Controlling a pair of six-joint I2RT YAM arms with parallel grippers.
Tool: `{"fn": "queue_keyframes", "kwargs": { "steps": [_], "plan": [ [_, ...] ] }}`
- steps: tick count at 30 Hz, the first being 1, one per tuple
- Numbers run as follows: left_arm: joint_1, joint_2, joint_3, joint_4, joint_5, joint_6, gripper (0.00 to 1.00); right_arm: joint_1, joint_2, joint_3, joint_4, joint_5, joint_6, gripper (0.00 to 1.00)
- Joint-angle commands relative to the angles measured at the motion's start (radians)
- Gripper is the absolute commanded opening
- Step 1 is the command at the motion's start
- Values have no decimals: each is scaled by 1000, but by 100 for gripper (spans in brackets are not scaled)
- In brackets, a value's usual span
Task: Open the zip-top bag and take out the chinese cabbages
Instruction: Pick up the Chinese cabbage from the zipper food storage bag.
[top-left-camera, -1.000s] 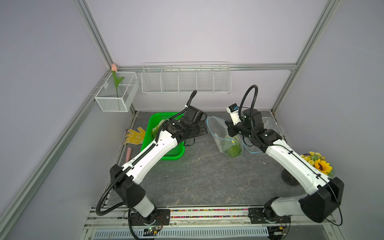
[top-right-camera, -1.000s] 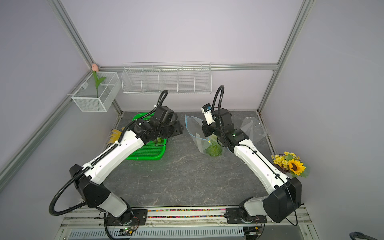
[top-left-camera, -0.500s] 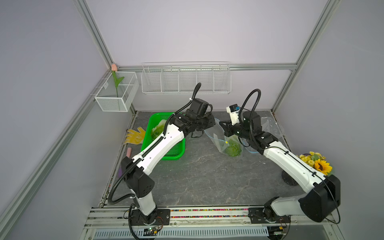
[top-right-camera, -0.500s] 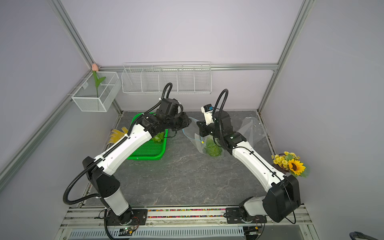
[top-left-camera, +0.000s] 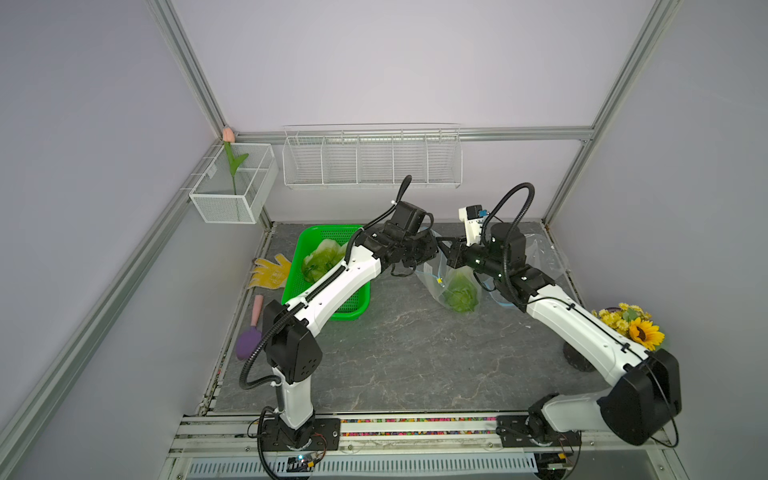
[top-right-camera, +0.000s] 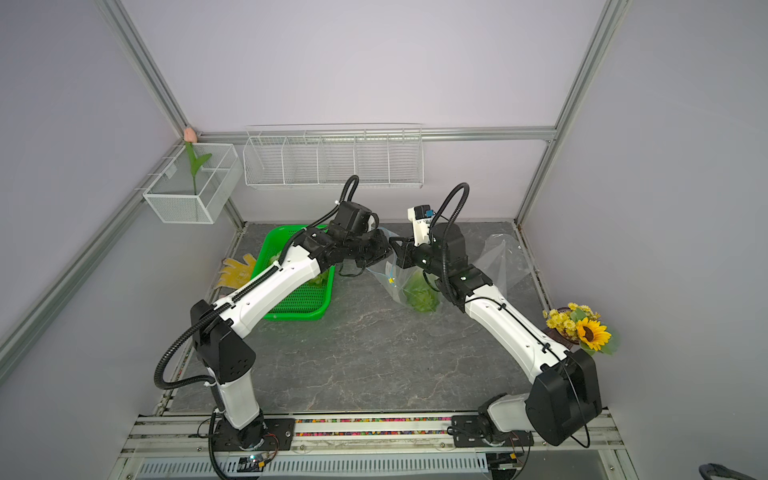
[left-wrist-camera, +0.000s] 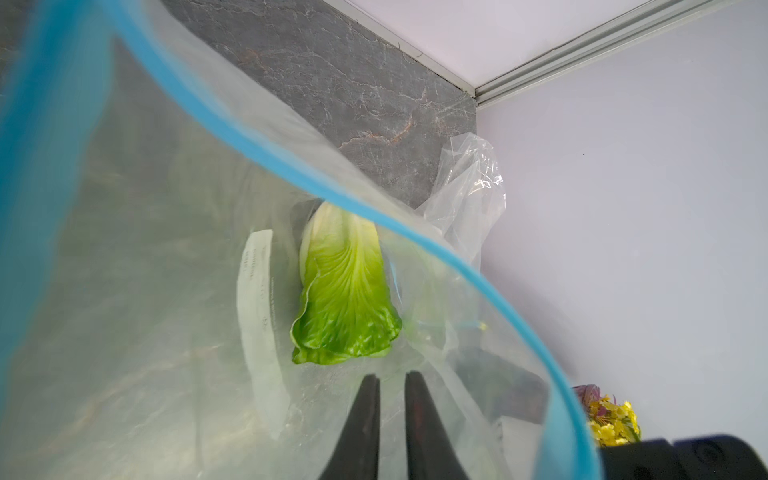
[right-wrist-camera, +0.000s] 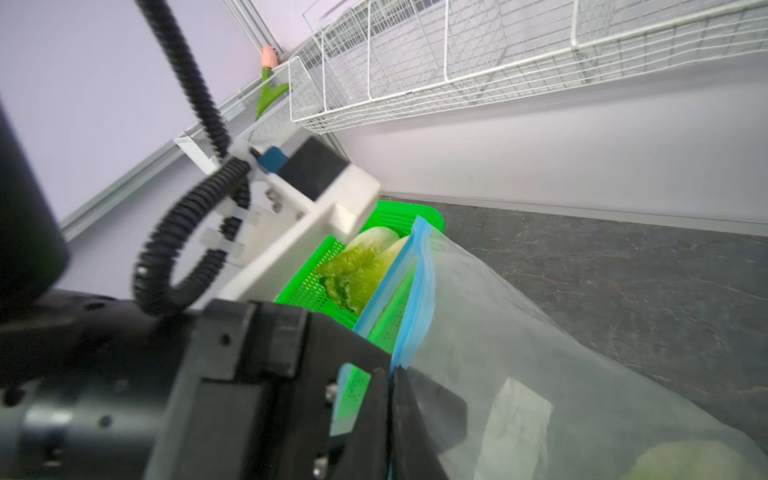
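A clear zip-top bag with a blue zip rim hangs open at the table's back middle. My right gripper is shut on that rim and holds it up, as seen in both top views. One chinese cabbage lies at the bag's bottom. My left gripper reaches into the bag's mouth. Its jaws are all but shut, with a narrow slit and nothing between them, just short of the cabbage's leafy end. More cabbages lie in the green basket.
The green basket stands left of the bag, partly under my left arm. A loose clear plastic sheet lies at the back right. A yellow glove and a purple tool lie at the left edge, sunflowers at the right. Wire racks hang on the back wall.
My left arm has swung right from above the green basket into the bag's mouth, and its jaws have closed from wide open. The right gripper kept its hold on the rim.
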Motion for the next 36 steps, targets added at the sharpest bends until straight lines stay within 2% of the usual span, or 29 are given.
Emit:
{"fn": "queue_keyframes", "kwargs": {
  "steps": [1, 9, 14, 15, 18, 19, 21, 24, 29, 34, 36],
  "plan": [
    [9, 47, -6, 11, 30, -31, 16, -4, 14, -8, 90, -88, 53, 8],
    [15, 90, -28, 29, 31, -48, 19, -10, 25, -34, 186, -132, 135, 7],
    [20, 107, -49, 33, 29, -46, 20, -11, 23, -42, 192, -134, 140, 9],
    [24, 110, -54, 37, 33, -48, 20, -12, 19, -42, 187, -134, 137, 16],
    [26, 120, -65, 39, 39, -42, 20, -26, -8, -55, 150, -88, 121, 52],
    [27, 122, -70, 39, 37, -39, 20, -42, -22, -69, 139, -63, 121, 61],
    [30, 121, -89, 45, 42, -35, 19, -89, -54, -105, 120, -21, 138, 68],
    [35, 116, -129, 58, 57, -27, 18, -166, -101, -172, 72, 55, 150, 73],
    [44, 110, -199, 88, 91, -13, 13, -262, -98, -231, -68, 164, 123, 75],
    [50, 138, -212, 83, 144, 11, 12, -324, -5, -238, -163, 159, 117, 74],
    [52, 145, -214, 61, 159, 33, 5, -325, 44, -220, -205, 120, 119, 74]
  ]
}}
